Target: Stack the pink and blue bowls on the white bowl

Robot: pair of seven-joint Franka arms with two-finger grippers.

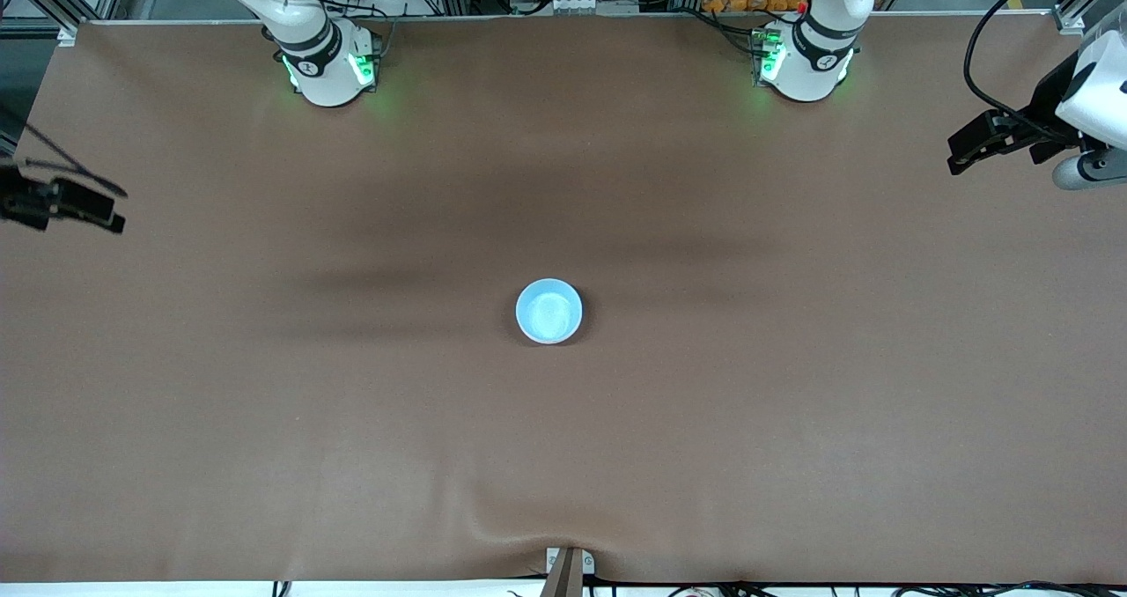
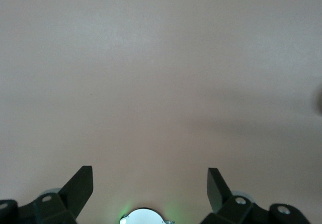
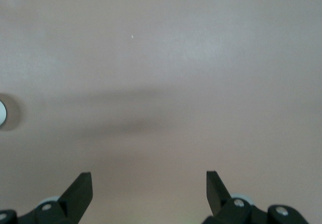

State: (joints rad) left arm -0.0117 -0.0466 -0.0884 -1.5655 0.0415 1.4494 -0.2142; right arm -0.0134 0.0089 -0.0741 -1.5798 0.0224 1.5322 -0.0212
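Brown table (image 1: pixel 352 421), bare cloth across the whole work surface. Blue bowl (image 1: pixel 548 311) upright near table centre, roughly midway between the two arms' ends, open side up, interior pale and glossy. Only the blue rim and inside visible from above; cannot tell whether pink or white bowls sit nested beneath. Same bowl as a sliver at the edge of the right wrist view (image 3: pixel 2 112).

Left gripper (image 1: pixel 968 150) raised over the left arm's end of the table, at the frame margin, well apart from the bowl. Fingers (image 2: pixel 80 186) spread wide in the left wrist view, gap midway at (image 2: pixel 150 186), nothing between them, only bare cloth below. Left arm base (image 1: pixel 806 60) at the table's top edge, green lights lit.

Right gripper (image 1: pixel 84 208) raised over the right arm's end of the table, also at the margin, well apart from the bowl. Fingers (image 3: pixel 80 189) spread wide in the right wrist view, gap midway at (image 3: pixel 149 189), holding nothing. Right arm base (image 1: pixel 327 64) likewise lit green.

Left arm waiting, right arm moving, both drawn back to their ends. Soft arm shadows (image 1: pixel 493 271) across the cloth near the bowl.
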